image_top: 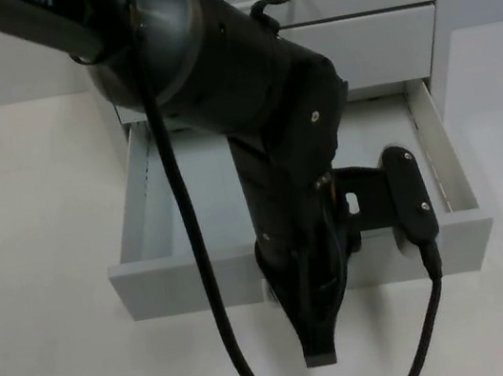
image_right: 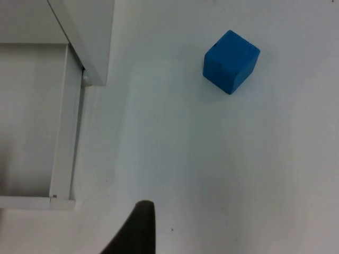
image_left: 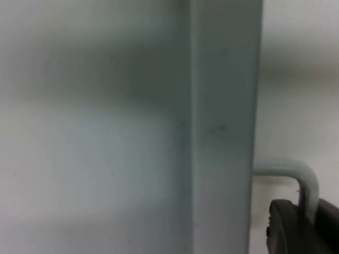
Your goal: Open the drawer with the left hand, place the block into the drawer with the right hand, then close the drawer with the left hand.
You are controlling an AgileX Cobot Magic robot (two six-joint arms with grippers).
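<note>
The drawer is standing pulled out, with the left gripper sitting at its front panel; whether its fingers are clamped on the handle I cannot tell. The right gripper is hanging above the table; it is open. The blue block is lying ahead of it, beside the drawer unit.

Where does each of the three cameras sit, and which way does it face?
Top view: fixed overhead, facing the open drawer; the left arm crosses it, left gripper at the front.
Left wrist view: facing the drawer front and handle; a fingertip shows.
Right wrist view: above the table, facing the blue block; a fingertip shows.
All share the drawer.
</note>
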